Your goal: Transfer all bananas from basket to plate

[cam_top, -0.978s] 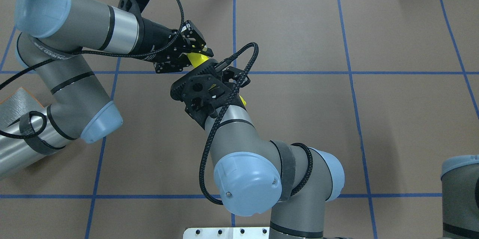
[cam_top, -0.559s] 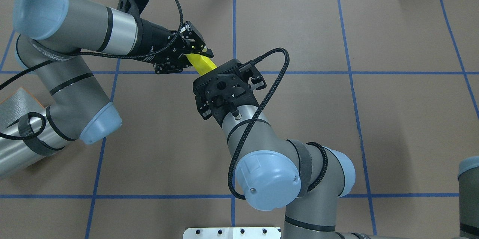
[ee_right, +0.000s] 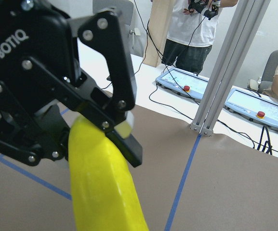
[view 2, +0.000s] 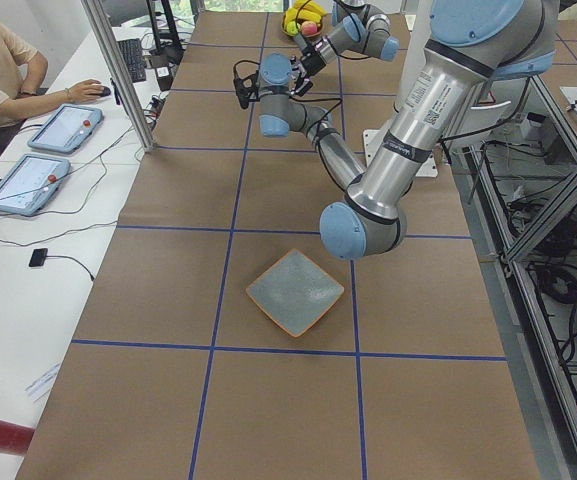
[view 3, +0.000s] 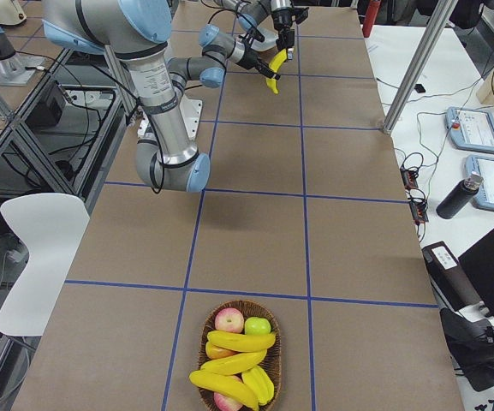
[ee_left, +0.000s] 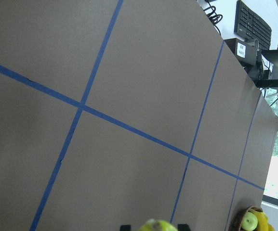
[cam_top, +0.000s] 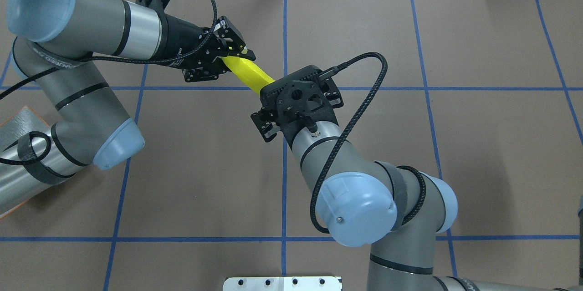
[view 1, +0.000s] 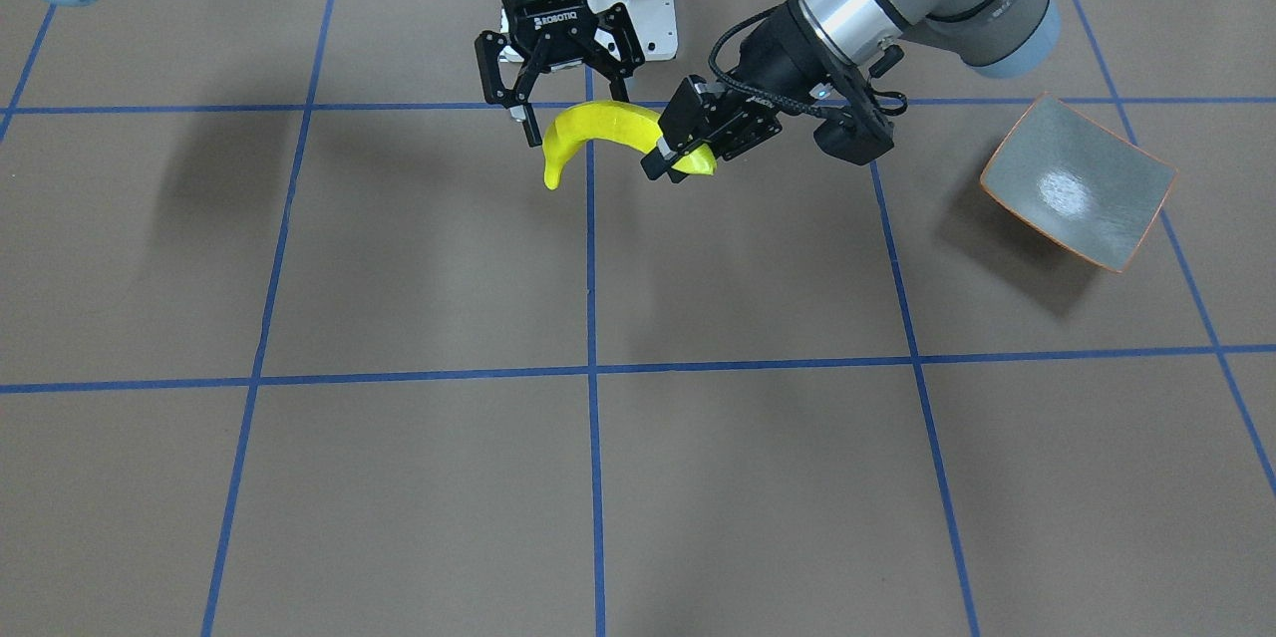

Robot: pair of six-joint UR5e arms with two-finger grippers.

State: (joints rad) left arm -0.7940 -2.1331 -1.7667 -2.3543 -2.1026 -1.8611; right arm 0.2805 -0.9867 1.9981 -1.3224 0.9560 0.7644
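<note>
"ROBOTIQ", in white capitals, stands on the black body of the right gripper (view 1: 570,114) in the front-facing view. The same word stands on the body of the left gripper (ee_right: 88,144) in the right wrist view. White print on the left arm's strap (cam_top: 54,62) and a label on that arm's tube (view 2: 424,98) cannot be read.
</note>
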